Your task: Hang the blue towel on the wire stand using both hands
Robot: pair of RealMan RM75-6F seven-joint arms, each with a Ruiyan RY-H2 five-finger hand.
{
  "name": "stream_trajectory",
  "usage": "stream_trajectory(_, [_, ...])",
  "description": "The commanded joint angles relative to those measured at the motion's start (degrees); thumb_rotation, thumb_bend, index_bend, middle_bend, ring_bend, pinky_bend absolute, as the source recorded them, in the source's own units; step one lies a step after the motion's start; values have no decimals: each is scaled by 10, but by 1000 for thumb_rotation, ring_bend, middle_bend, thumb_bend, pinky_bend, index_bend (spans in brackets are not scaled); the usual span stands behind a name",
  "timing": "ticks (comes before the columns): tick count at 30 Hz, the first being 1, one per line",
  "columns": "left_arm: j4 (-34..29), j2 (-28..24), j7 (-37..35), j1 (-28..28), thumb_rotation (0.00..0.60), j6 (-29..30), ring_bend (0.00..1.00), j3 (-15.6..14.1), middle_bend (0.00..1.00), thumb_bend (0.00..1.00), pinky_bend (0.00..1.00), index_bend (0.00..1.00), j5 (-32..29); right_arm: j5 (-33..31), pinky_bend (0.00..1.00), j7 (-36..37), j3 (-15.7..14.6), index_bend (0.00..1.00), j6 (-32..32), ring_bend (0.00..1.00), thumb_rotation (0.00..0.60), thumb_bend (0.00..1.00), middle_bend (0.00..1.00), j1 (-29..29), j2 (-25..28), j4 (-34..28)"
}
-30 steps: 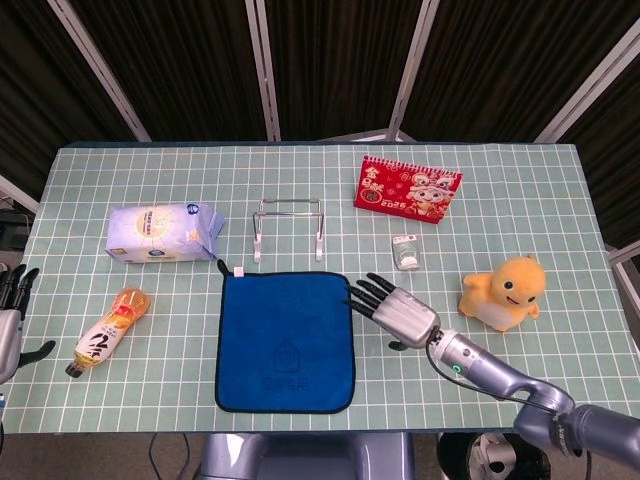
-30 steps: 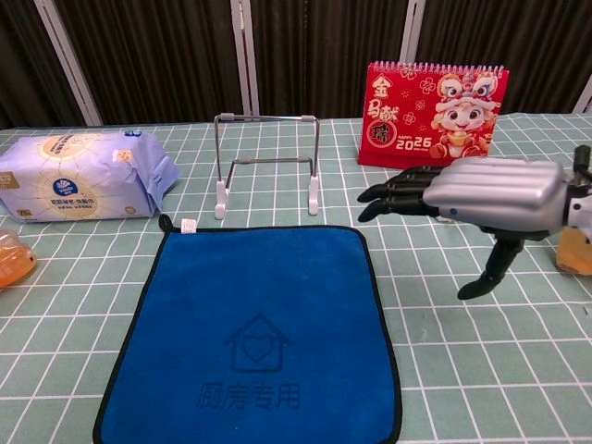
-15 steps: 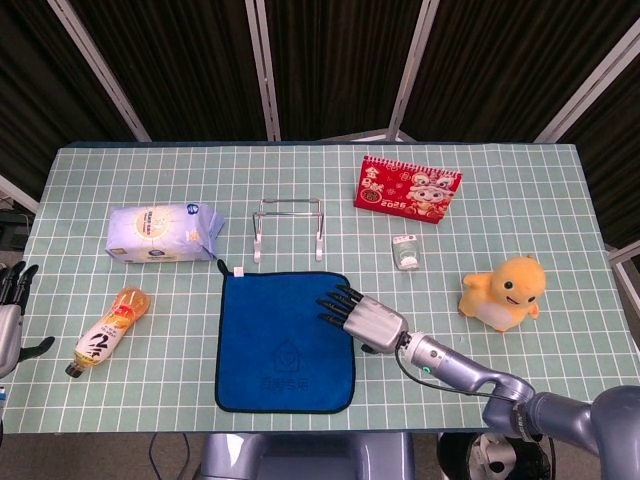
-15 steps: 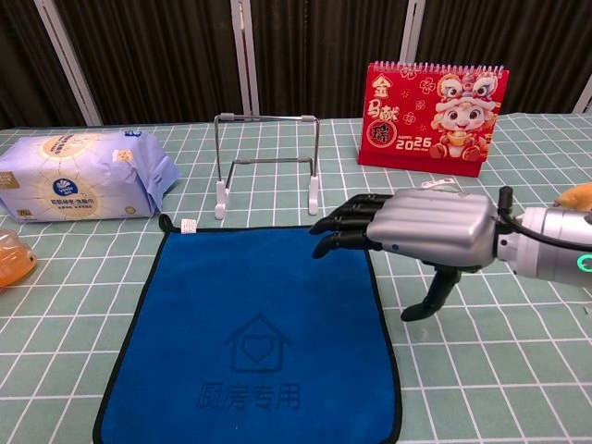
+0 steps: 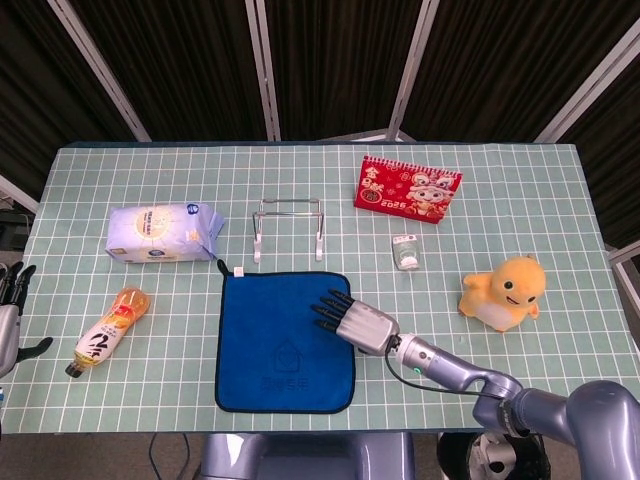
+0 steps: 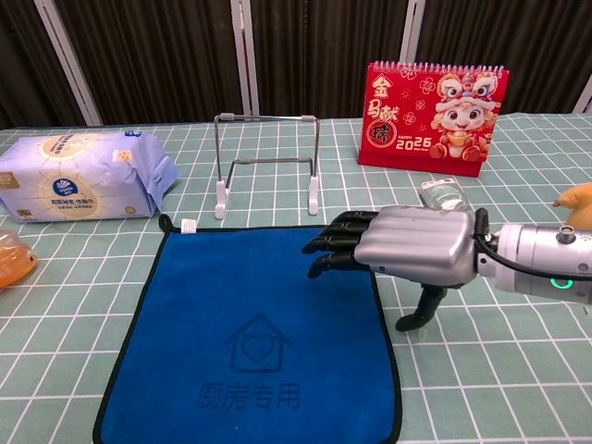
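The blue towel (image 5: pixel 286 341) (image 6: pixel 252 337) lies flat on the table's near middle, a white tag at its far left corner. Behind it stands the bare wire stand (image 5: pixel 288 227) (image 6: pixel 267 163), upright. My right hand (image 5: pixel 355 321) (image 6: pixel 400 246) hovers open over the towel's right edge, fingers (image 6: pixel 335 247) stretched out above the cloth and thumb pointing down beside the edge; it holds nothing. My left hand (image 5: pixel 10 320) hangs open at the far left edge of the head view, off the table, well away from the towel.
A tissue pack (image 5: pixel 163 232) (image 6: pixel 81 174) lies at the left, a drink bottle (image 5: pixel 109 330) near the left front. A red calendar (image 5: pixel 407 188) (image 6: pixel 433 114) stands behind right, a small jar (image 5: pixel 405 251) beside it, and a yellow plush toy (image 5: pixel 504 291) at the right.
My right hand has moved left from beside the towel to above its right edge and has come a little nearer. The towel, the stand and my left hand have stayed put.
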State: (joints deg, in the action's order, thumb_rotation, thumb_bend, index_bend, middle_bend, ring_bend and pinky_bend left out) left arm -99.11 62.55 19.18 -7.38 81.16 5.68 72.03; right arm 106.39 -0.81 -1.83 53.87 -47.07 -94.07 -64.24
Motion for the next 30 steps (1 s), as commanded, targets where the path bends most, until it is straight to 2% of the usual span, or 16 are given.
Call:
stream_trajectory(1, [0,0,0,0,600,0,0,0,0,0,0,0,-1,-5,0,1,0,145,0,0,600,189,41,-3,-6,7])
stream_trajectory(15, [2,1,1,-3,600,-5,0,-1,0,0,0,0,-8,-37,0,3,8,146,2,0,600,191,42,-17,-41,27])
stream_trajectory(19, [3,1,1,-4,600,-5,0,-1,0,0,0,0,-10,-42,0,4,8,156,5,0,600,224,42,-20,-46,28])
stream_trajectory(22, [4,1,2,-4,600,-6,0,-1,0,0,0,0,-11,-45,0,9,8,300,9,0,600,313,43,-21,-47,27])
stream_trajectory(24, [5,2,3,-5,600,-7,0,-2,0,0,0,0,-12,-47,0,15,7,357,12,0,600,385,45,-21,-47,26])
stream_trajectory(27, [7,5,6,-7,600,-11,0,-3,0,0,0,0,-13,-52,0,33,5,369,15,0,600,474,45,-22,-46,21])
stream_trajectory(30, [9,7,7,-11,600,-16,0,-4,0,0,0,0,-11,-55,0,44,4,504,16,0,600,503,46,-23,-46,19])
